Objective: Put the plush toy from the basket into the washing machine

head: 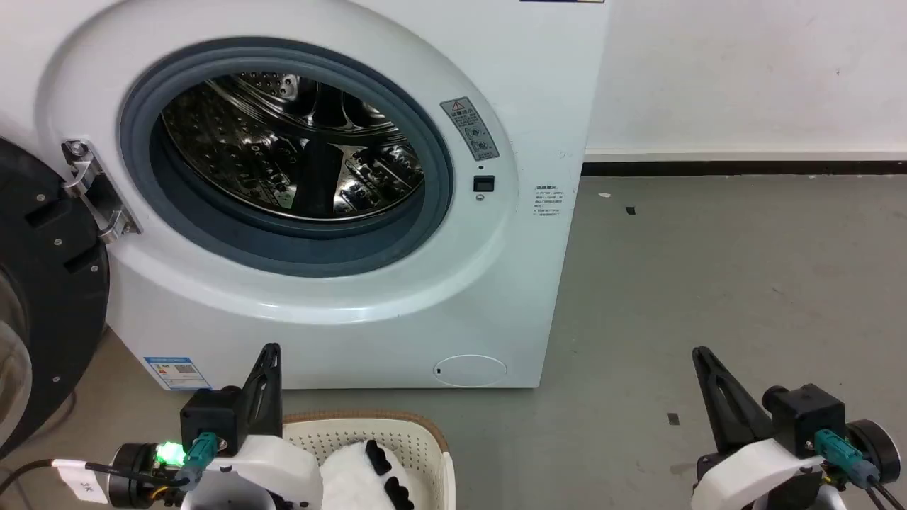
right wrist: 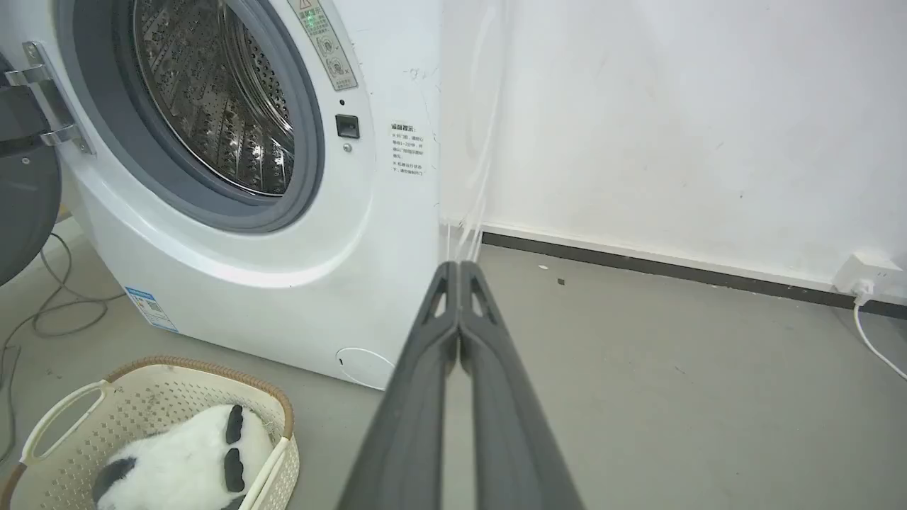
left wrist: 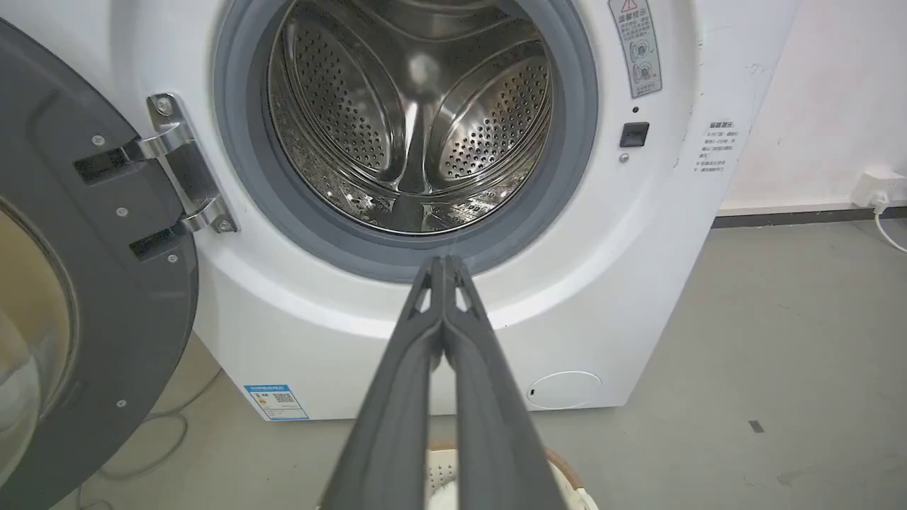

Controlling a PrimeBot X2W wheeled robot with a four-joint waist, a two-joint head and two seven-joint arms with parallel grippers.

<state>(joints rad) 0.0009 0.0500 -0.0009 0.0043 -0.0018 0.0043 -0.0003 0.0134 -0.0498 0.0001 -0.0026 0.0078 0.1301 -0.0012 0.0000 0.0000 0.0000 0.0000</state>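
plush toy (right wrist: pixel 177 460) lying in basket (right wrist: pixel 202 365), lower body cut off by frame edge | basket on floor before washing machine (head: pixel 340 297), door (head: pixel 42 283) open, half out of frame | left gripper (left wrist: pixel 445 263): 2 fingers pressed together | right gripper (right wrist: pixel 459 268): same, pinching nothing

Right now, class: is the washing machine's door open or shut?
Open. The door is swung aside on its hinge, baring the washing machine's drum.
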